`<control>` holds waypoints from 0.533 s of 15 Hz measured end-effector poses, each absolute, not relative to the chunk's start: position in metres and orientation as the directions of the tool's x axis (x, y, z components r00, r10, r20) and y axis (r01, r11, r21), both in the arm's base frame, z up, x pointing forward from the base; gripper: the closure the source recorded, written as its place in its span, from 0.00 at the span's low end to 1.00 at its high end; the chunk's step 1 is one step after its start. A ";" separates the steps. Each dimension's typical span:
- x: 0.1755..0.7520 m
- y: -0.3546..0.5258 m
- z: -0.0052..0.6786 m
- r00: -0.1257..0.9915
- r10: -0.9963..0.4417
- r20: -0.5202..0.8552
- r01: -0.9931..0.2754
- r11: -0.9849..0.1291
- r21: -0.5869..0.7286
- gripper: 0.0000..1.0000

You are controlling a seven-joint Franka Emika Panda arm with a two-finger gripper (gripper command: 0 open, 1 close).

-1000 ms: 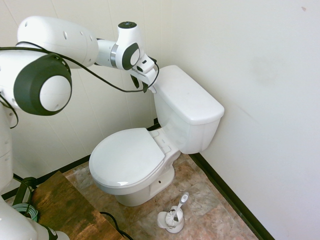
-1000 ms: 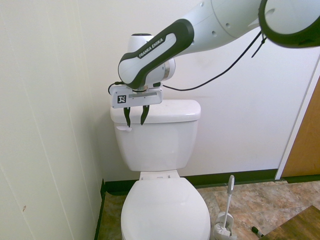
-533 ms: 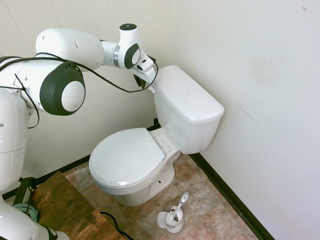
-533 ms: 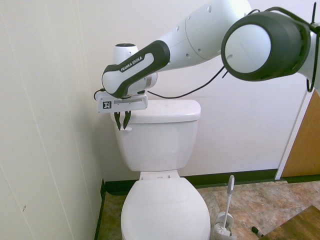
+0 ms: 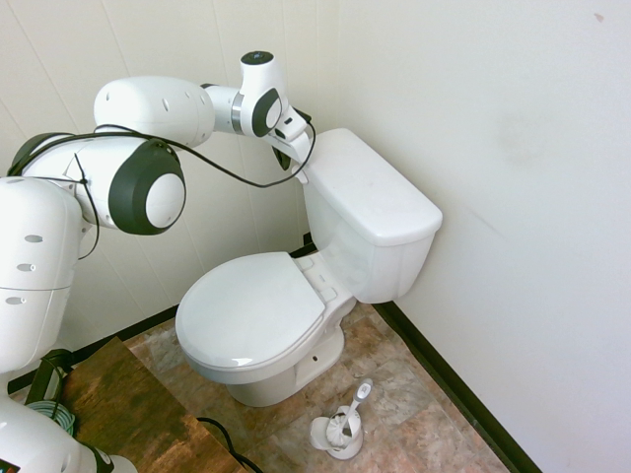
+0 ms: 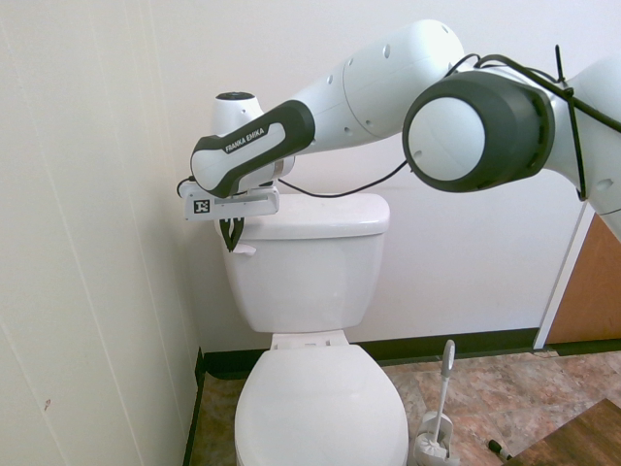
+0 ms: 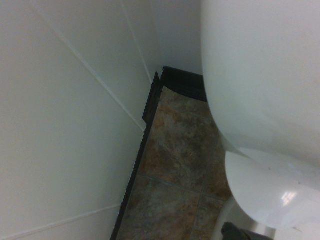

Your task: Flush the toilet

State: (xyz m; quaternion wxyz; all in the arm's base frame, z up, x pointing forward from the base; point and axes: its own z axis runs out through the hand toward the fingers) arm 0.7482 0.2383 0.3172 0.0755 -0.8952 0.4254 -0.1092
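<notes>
While the walls fill most of both outside views, they don't match: one is pale paneling (image 6: pixel 87 233) with thin vertical grooves, the other a smooth, plain white wall (image 6: pixel 475 243) with a faint scuff. Down below is the floor (image 5: pixel 394 394), mottled brown and grey with a stone look. The white Franka arm (image 5: pixel 153 108) is all smooth, rounded shells with dark grey bands, reaching over to the toilet (image 5: pixel 251 315).

That toilet is glossy white ceramic and stands against the plain wall, near the corner with the paneling. Its tank (image 6: pixel 306 282) is boxy but tapers toward the bottom, with a flat, round-cornered tank lid (image 5: pixel 370 187) on top. The seat lid (image 6: pixel 322 408) is down, a smooth oval with a bit of shine. Also around: a brown wood-grain surface (image 5: pixel 138 419), a flat brown door (image 6: pixel 587 291) and a dark baseboard (image 6: pixel 466 347). Smaller still, a white toilet brush (image 6: pixel 443 388) stands upright in its rounded holder (image 6: pixel 434 447) beside the bowl.

The gripper (image 6: pixel 231 249) points down in front of the tank's upper corner on the paneling side, its dark, slim fingers angled in so the tips are together. Just beside them is the small white flush lever (image 6: pixel 245 249).

Compared with a second ago, those fingers have gone from spread to together, and the gripper has slid closer to the paneling. Toilet and brush haven't budged.
</notes>
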 end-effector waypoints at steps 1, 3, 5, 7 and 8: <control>0.750 0.239 0.316 0.611 -0.780 0.137 -0.746 -0.625 -0.229 1.00; 0.755 0.238 0.317 0.602 -0.784 0.151 -0.749 -0.620 -0.234 1.00; 0.759 0.235 0.315 0.591 -0.790 0.162 -0.755 -0.612 -0.234 1.00; 0.762 0.232 0.308 0.583 -0.796 0.166 -0.762 -0.606 -0.229 1.00; 0.764 0.231 0.306 0.580 -0.797 0.168 -0.764 -0.603 -0.228 1.00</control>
